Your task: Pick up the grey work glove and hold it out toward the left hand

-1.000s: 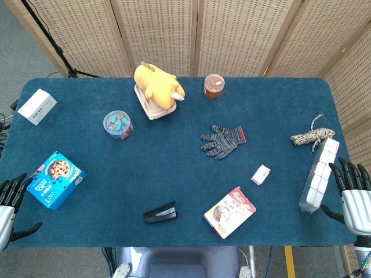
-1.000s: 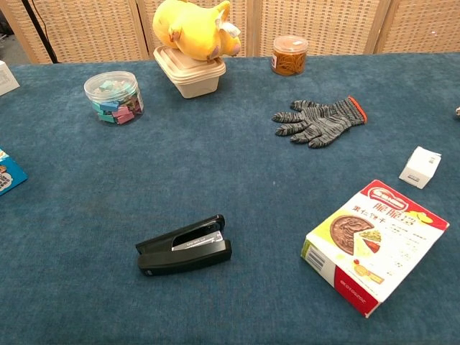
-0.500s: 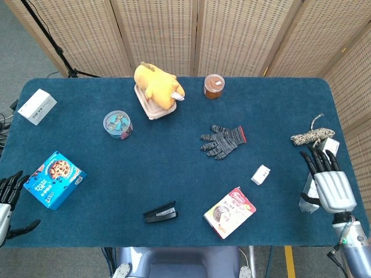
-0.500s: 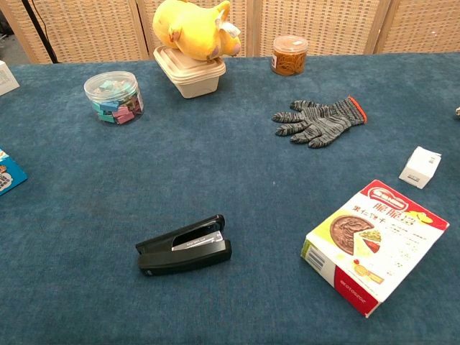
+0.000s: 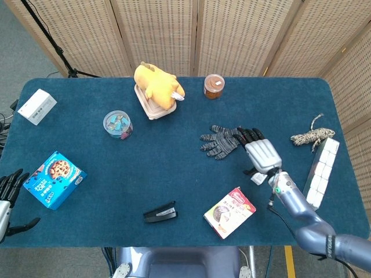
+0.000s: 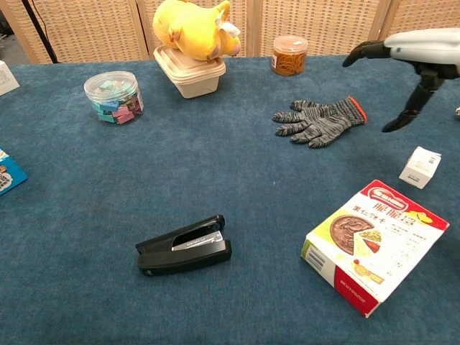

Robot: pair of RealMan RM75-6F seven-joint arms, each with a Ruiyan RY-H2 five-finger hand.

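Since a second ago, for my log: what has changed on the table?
The right hand swung from the table's right edge to the cuff end of the grey work glove, open above it, gripping nothing. The glove and the left hand stayed where they were.

The grey work glove [image 6: 320, 120] lies flat on the blue table [image 6: 237, 208], cuff to the right, fingers pointing left. The right hand [image 6: 413, 57] hangs above and to the right of it, fingers spread, not touching it. Nearer lie a black stapler [image 6: 185, 246] and a red-and-white box [image 6: 375, 246]; a small white box [image 6: 420, 167] sits right. Far left stand a clear tub [image 6: 113, 96] and a yellow plush toy [image 6: 194, 29] on a container [image 6: 190, 74]; an amber jar [image 6: 289, 55] stands behind the glove.
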